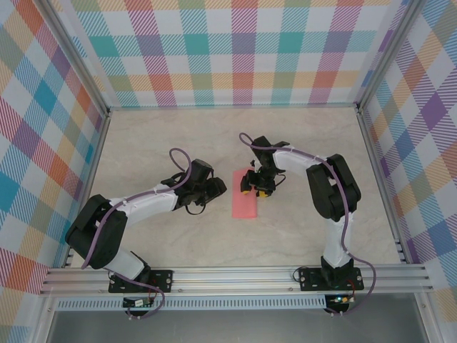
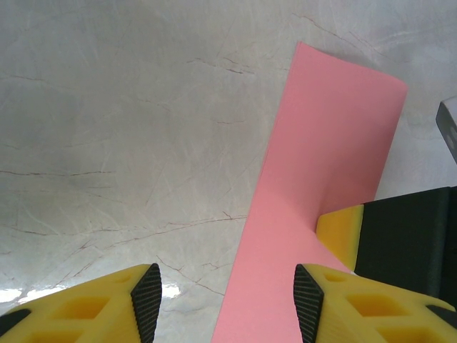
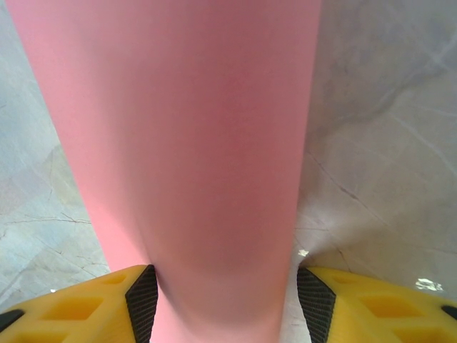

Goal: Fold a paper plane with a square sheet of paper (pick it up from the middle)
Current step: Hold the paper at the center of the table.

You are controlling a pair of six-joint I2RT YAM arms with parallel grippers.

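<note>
Item: square sheet of paper point(image 1: 244, 201), a folded strip at desk centre, long axis running near edge to far edge; I find the right tool point(image 3: 225, 307) half-wide astride its middle, grip uncertain, and the left tool point(image 2: 227, 304) half-wide, empty, at its left edge.

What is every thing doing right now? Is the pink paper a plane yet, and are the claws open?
square sheet of paper: a long narrow rectangle on the table, no plane yet.
left gripper: open, nothing between its pads.
right gripper: jaws apart, paper spanning pad to pad; pinched or not, cannot tell.
</note>
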